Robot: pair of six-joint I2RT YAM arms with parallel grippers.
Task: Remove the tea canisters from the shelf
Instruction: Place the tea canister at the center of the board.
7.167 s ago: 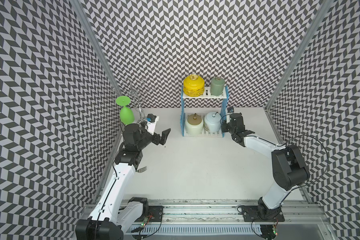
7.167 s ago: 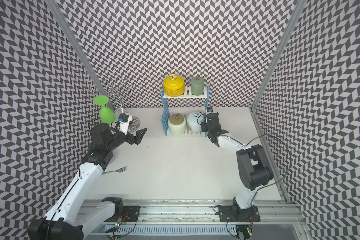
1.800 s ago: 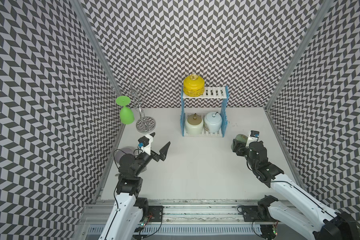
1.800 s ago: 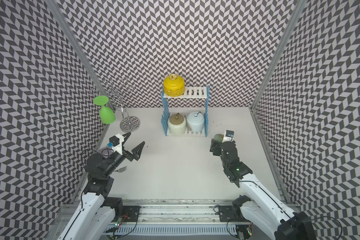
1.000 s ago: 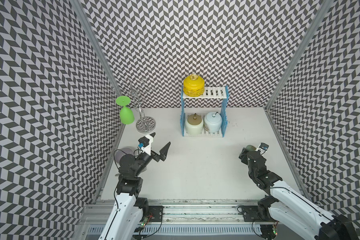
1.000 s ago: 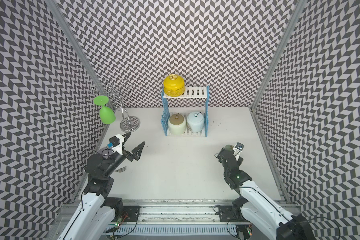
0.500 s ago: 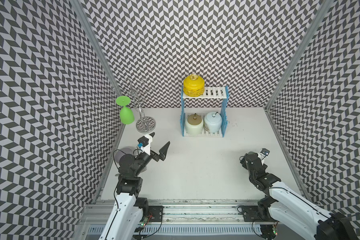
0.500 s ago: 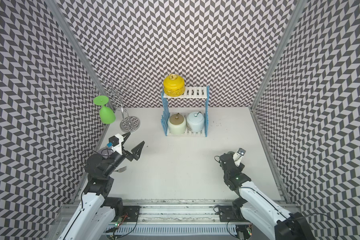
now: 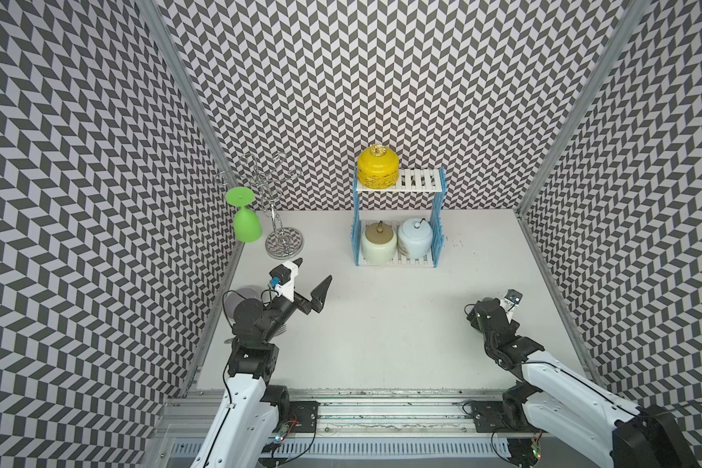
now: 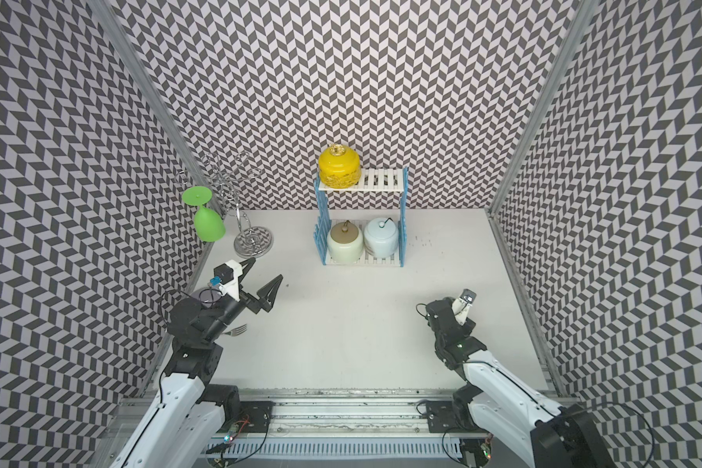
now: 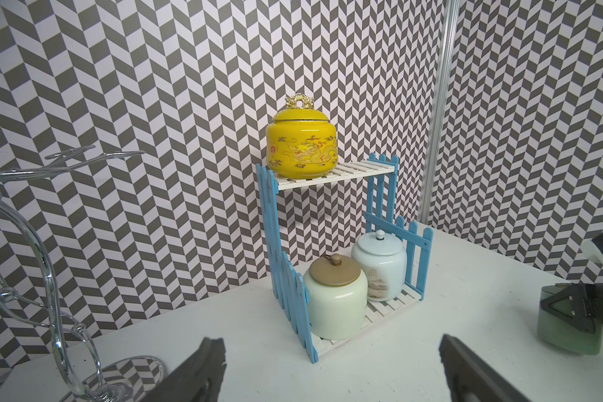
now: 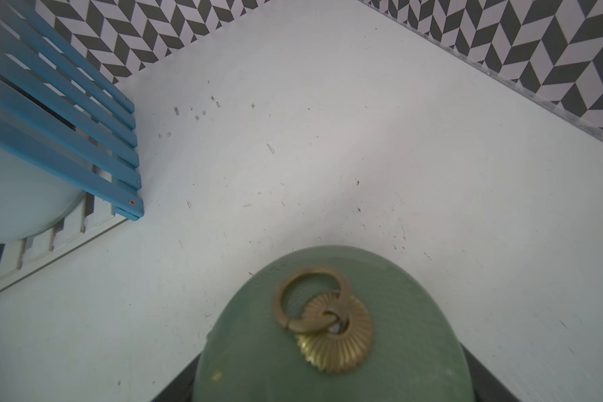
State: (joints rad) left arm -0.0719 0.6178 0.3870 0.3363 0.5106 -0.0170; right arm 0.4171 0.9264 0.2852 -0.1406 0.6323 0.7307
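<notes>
The shelf (image 9: 418, 184) (image 10: 381, 180) (image 11: 359, 168) stands at the back wall. The yellow tea canister (image 9: 377, 172) (image 11: 302, 149) sits on its top board. The cream one (image 9: 378, 245) (image 11: 335, 302) and the pale blue one (image 9: 414, 241) (image 11: 380, 268) share the bottom board. My right gripper (image 9: 484, 312) (image 12: 331, 389) is shut on the sage green canister (image 12: 258, 348) (image 11: 568, 330), low over the table's front right. The arm hides that canister in both top views. My left gripper (image 9: 313, 270) (image 11: 329, 343) is open and empty, facing the shelf from the left.
A chrome wire stand (image 9: 282, 239) carries a hanging green goblet (image 9: 247, 225) at the back left. A grey-lilac bowl (image 9: 236, 298) and a fork (image 10: 236, 331) lie beside the left arm. Patterned walls close in on three sides.
My right arm has carried the sage green canister further toward the front right and lower. The left arm has drawn back a little toward the front.
</notes>
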